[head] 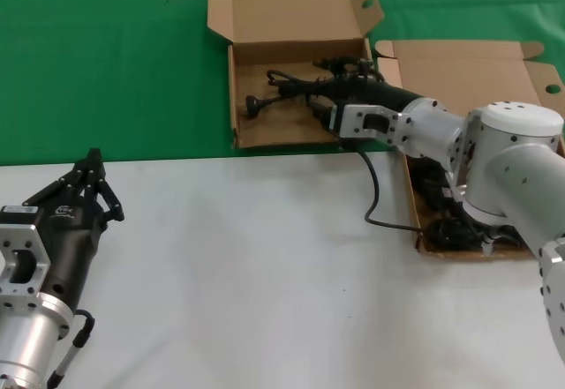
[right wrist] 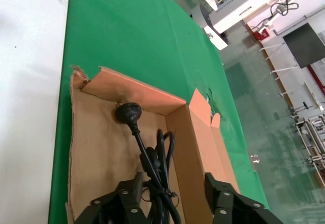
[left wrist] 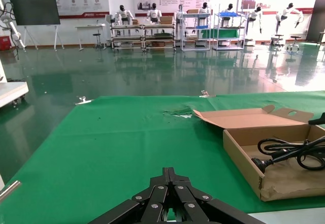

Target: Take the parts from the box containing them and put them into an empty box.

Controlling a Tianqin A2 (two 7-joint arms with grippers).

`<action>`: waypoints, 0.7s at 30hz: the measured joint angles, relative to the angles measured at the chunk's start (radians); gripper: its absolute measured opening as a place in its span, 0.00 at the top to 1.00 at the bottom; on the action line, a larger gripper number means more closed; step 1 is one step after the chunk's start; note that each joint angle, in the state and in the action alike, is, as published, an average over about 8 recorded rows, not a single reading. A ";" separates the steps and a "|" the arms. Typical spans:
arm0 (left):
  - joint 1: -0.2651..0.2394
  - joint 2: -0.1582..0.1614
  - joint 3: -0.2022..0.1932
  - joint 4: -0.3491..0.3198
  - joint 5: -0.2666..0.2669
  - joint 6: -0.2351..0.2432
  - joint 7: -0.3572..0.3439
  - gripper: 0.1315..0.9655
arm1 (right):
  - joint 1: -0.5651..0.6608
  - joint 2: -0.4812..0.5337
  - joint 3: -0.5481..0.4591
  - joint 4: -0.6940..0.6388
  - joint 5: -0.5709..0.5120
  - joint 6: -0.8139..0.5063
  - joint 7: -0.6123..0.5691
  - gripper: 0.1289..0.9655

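Right gripper [head: 325, 98] reaches over narrower box [head: 256, 63], far centre; fingers spread, straddling looped cord [right wrist: 152, 165] lying on box floor, not clamped. Judgement: cord just dropped, or jaws parted for clearance. Plug [head: 253, 103] lies at box's left side. Remaining cords [head: 450, 230] sit in wider box [head: 468, 63], right, under arm. Left gripper [head: 88, 182] parked near-left over white table [head: 265, 274], fingers closed, holding nothing.

1. Bright, even overhead light fills all views; the white desk [head: 265, 274] is lit without harsh glare.
2. The right arm [head: 494, 155] throws soft shadow toward 6 o'clock.
3. The hall floor [left wrist: 152, 76] carries glossy reflections.
4. The far hall is slightly soft.
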 joint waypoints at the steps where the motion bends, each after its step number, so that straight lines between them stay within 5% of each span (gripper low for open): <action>1: 0.000 0.000 0.000 0.000 0.000 0.000 0.000 0.99 | 0.000 0.003 0.004 0.001 -0.003 -0.002 0.001 0.70; 9: 0.000 0.000 0.000 0.000 0.000 0.000 0.000 0.99 | -0.040 0.050 0.005 0.113 -0.049 -0.023 0.102 0.52; 21: 0.000 0.000 0.000 0.000 0.000 0.000 0.000 0.99 | -0.257 0.232 -0.099 0.618 -0.213 -0.007 0.555 0.22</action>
